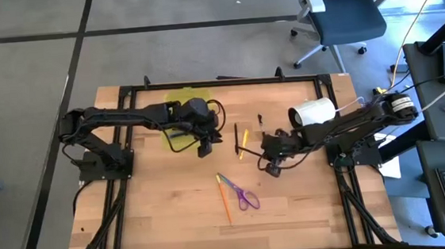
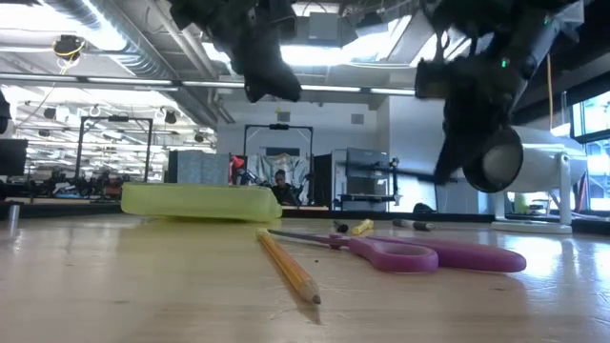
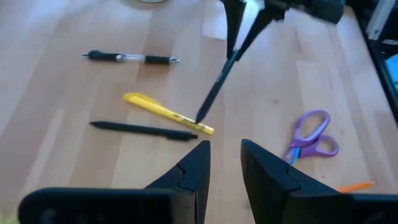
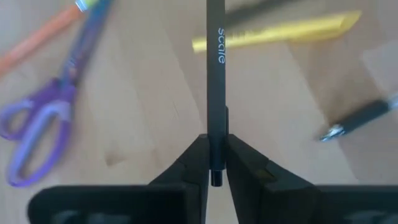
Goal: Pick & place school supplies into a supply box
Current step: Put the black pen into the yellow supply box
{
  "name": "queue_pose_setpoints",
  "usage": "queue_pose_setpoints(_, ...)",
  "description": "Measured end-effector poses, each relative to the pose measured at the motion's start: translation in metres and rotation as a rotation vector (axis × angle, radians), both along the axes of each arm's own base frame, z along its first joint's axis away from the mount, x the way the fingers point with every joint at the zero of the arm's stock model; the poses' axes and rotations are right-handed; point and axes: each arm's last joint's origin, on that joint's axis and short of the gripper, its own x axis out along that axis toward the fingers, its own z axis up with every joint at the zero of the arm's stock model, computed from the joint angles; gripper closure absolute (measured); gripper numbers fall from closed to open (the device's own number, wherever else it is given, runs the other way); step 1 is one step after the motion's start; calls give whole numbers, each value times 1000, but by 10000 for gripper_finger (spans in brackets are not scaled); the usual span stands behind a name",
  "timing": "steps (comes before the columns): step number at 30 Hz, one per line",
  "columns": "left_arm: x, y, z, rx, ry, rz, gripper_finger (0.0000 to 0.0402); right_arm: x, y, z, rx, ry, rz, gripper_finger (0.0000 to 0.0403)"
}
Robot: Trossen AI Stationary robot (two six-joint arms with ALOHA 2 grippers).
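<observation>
The table (image 1: 182,215) is pale wood planking in a black frame. On it lies a translucent yellow-green plastic supply box (image 2: 200,202), flat and rectangular, at the far left of centre, partly under the left arm. Near the middle lie a slim yellow pen (image 3: 168,114) and a thin black pen (image 3: 142,129) close together, with a clear-barrelled black pen (image 3: 132,58) farther off. Toward the near edge are small scissors with glossy purple loop handles (image 2: 429,253) and a wood-tan pencil (image 2: 286,265), the two crossing (their contact is hard to judge from above).

The right gripper (image 4: 215,158) hangs over the table's middle, its forearm reaching in from the right past a white cylinder (image 1: 315,112); its two dark fingers are pressed onto a matte black pen printed "scale" (image 4: 215,93), held slanted with the tip just above the yellow pen.

The left gripper (image 3: 224,163) hovers beside the box, fingers parted by a narrow gap, empty.
</observation>
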Motion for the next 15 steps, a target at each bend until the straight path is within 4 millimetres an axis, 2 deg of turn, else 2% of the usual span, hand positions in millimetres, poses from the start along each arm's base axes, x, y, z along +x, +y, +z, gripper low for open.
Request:
queue_pose_setpoints(8,11,-8,15,-6,-196,-124,332,-20,2,45,-73,-223,-59,350)
queue_pose_setpoints(15,12,-12,15,15,-197,-106,334,-44,-3,80,-118,-402,-140,360)
